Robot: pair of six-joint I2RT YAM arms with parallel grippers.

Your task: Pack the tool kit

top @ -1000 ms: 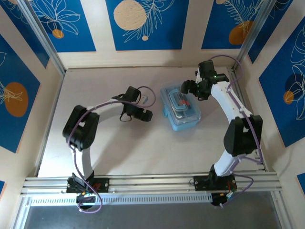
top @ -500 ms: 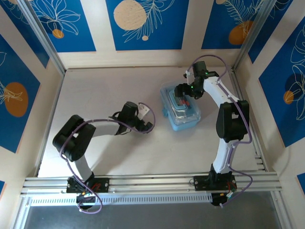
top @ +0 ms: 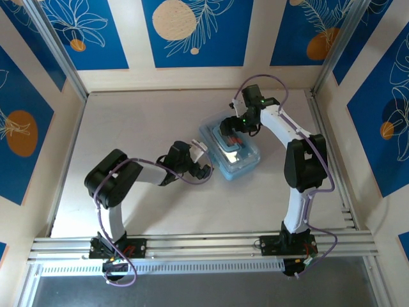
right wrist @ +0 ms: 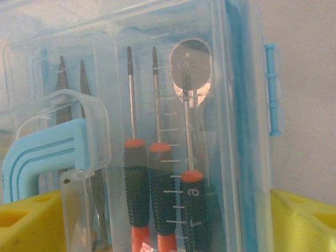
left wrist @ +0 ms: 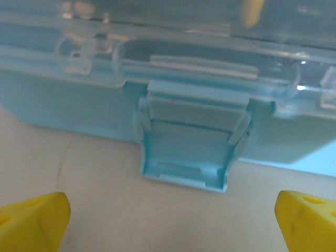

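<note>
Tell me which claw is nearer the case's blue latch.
Left. The left claw sits open directly in front of the latch; the right claw is over the clear lid, away from it.

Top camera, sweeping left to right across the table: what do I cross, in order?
Left arm's elbow → left pincer, open and facing the case → tool kit case, lid down → right arm's upright link.
</note>
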